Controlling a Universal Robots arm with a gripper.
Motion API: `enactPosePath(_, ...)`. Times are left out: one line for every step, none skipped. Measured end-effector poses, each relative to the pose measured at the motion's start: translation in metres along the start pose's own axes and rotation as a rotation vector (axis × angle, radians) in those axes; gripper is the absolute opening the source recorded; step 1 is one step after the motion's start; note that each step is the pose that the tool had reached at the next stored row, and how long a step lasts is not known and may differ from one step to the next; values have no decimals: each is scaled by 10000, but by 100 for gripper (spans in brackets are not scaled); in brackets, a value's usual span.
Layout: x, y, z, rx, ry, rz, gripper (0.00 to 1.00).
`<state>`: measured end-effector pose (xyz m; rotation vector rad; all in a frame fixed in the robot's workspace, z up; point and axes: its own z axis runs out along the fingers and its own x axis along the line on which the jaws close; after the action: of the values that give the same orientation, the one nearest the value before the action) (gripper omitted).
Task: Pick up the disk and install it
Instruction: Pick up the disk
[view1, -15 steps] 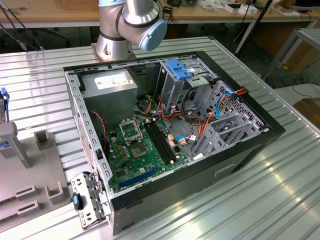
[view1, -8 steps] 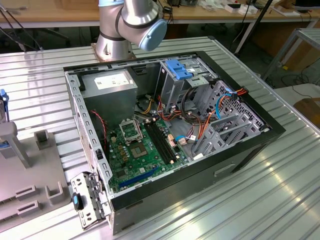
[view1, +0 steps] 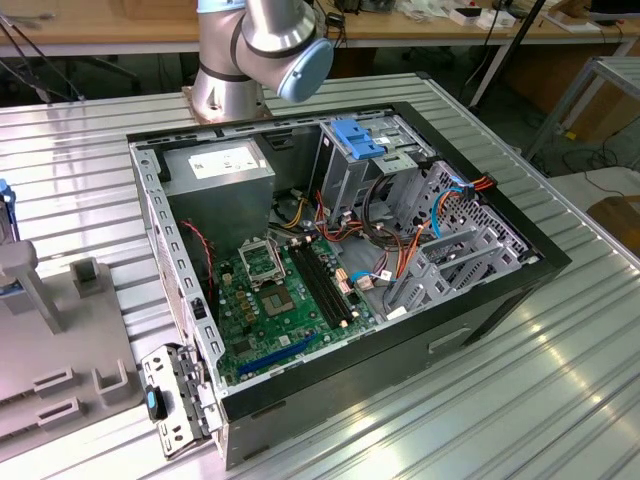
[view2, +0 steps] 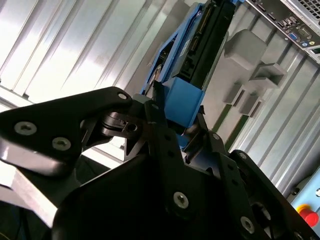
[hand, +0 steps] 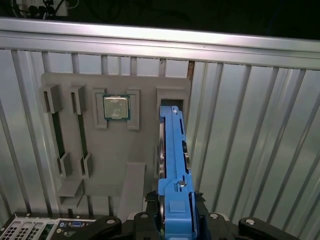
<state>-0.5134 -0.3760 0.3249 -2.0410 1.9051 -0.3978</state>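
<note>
Clamping blue-railed end of disk (hand: 172, 150): gripper (hand: 175, 202) closed on it | disk on edge in grey holder (hand: 115, 155) slot; slot walls hug far end | open ribbed table (hand: 250, 150) alongside

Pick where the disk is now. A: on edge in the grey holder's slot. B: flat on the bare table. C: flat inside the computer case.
A: in the first wrist view the disk stands on edge in the grey holder, beside the processor chip, with the claw closed on its blue rail.
</note>
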Motion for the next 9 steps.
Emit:
enactPosePath(-1, 20, 11, 46, -8, -16, 37)
enactPosePath(-2, 33, 14, 74, -11, -19, 37)
enactPosePath(-2, 43, 15, 100, -10, -21, 37)
enactPosePath(-2, 48, 15, 119, -11, -22, 37)
enactPosePath(-2, 48, 15, 120, -10, -23, 37)
enactPosePath(-2, 48, 15, 121, -10, -23, 37)
enactPosePath(-2, 48, 15, 120, -9, -23, 37)
enactPosePath(-2, 48, 15, 121, -10, -23, 37)
enactPosePath(-2, 48, 15, 121, -9, -23, 37)
